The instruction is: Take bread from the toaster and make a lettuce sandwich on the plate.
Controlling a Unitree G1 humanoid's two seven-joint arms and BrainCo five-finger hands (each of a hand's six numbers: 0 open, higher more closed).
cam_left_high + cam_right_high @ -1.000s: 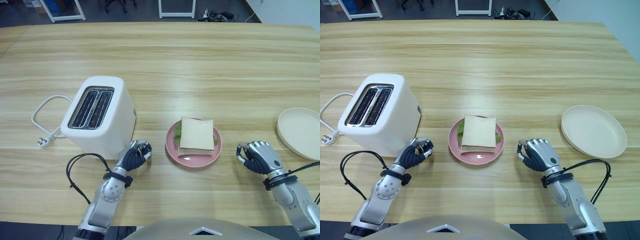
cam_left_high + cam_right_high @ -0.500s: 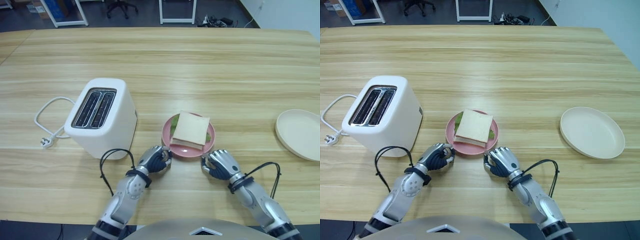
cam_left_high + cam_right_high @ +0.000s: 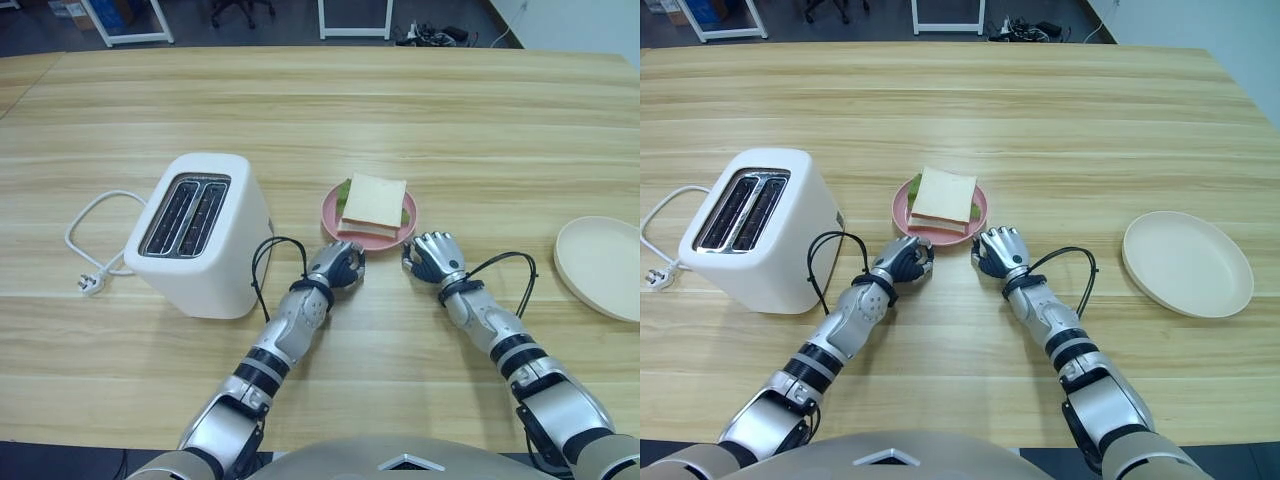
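Note:
A pink plate [image 3: 345, 236] sits in the middle of the table, right of the white toaster [image 3: 200, 232]. On it lies a sandwich [image 3: 373, 202]: white bread on top with green lettuce [image 3: 343, 192] peeking out at the left edge. The toaster's two slots look empty. My left hand [image 3: 338, 266] rests with curled fingers just at the plate's near-left rim. My right hand [image 3: 432, 256], also curled, sits at the near-right rim. Neither hand holds anything.
A cream empty plate [image 3: 605, 265] lies at the right edge of the table. The toaster's white cord and plug [image 3: 86, 284] trail off to the left. Bare wooden table stretches behind the pink plate.
Both hands came in from the sides to the pink plate's near rim, then moved forward. The plate with the sandwich has slid away from me along the table.

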